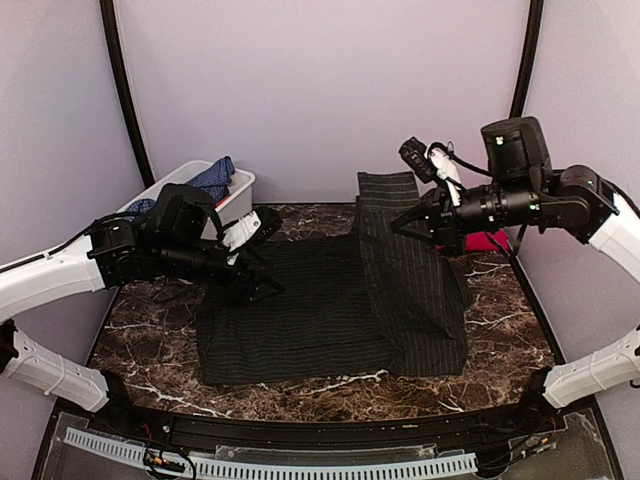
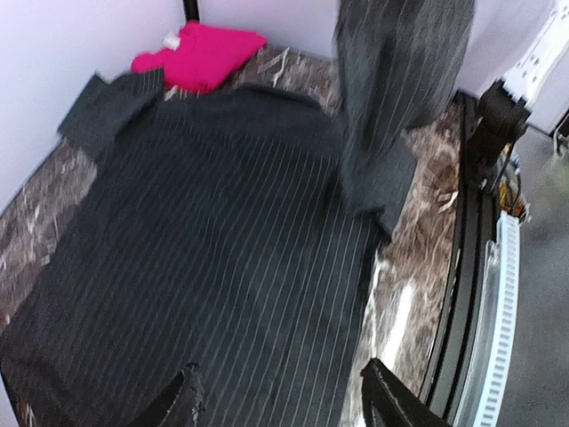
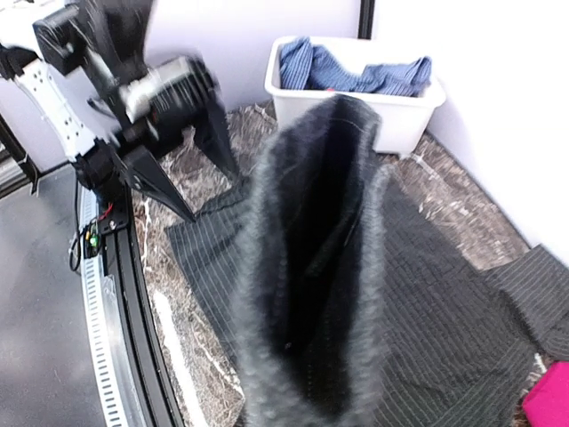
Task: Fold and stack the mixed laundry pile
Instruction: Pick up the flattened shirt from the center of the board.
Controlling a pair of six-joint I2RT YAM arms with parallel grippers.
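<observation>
The dark charcoal pinstriped shirt (image 1: 300,320) lies spread flat on the marble table (image 1: 500,340). Its right part (image 1: 400,215) is lifted off the table and hangs as a long strip (image 2: 400,80) from my right gripper (image 1: 408,222), which is shut on it. In the right wrist view that hanging cloth (image 3: 320,267) hides the jaws. My left gripper (image 2: 284,405) hovers open over the left part of the shirt (image 2: 204,249), nothing between its fingers (image 2: 182,400). A bright red cloth (image 1: 487,240) lies at the back right corner, behind the right arm.
A white plastic bin (image 1: 240,192) stands at the back left against the wall, with a blue checked garment (image 1: 213,178) in it. Bare marble shows around the shirt on the near side and right. Walls close the table on three sides.
</observation>
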